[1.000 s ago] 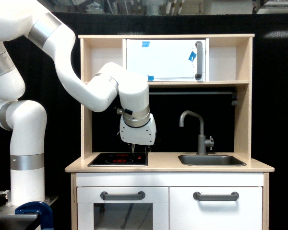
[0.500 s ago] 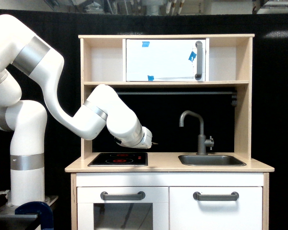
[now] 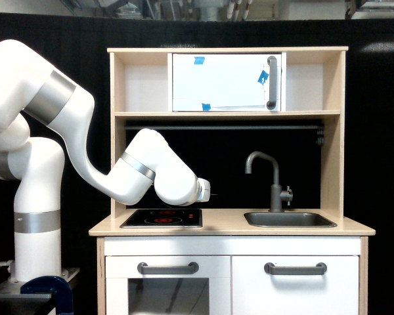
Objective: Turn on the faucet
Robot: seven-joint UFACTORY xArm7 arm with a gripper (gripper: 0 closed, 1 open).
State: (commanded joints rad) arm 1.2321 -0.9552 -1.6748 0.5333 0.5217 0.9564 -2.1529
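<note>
Black curtain fills the background behind a wooden toy kitchen [image 3: 341,131], which has a light wood frame, an upper shelf and a pale countertop [image 3: 226,223]. On the exterior view's left stands the big white xArm7 arm [image 3: 36,197], with grey rings at its joints; it bends down from the shoulder and reaches in under the shelf, over the hob. In the upper part of the kitchen sits a white cabinet door [image 3: 226,82] with a grey bar handle and small pieces of blue tape. Below the countertop are two white doors, each with a grey bar handle [image 3: 295,268]. A black hob [image 3: 161,218] with red rings lies in the countertop on the exterior view's left, and a flat grey sink basin [image 3: 289,219] on the right. The faucet [image 3: 273,180] stands upright at the back edge of the basin, its spout hooked toward the arm and its small lever knob on the far side. The gripper [image 3: 206,191] hangs above the hob, well apart from the faucet; I cannot tell if its fingers are apart or together.
</note>
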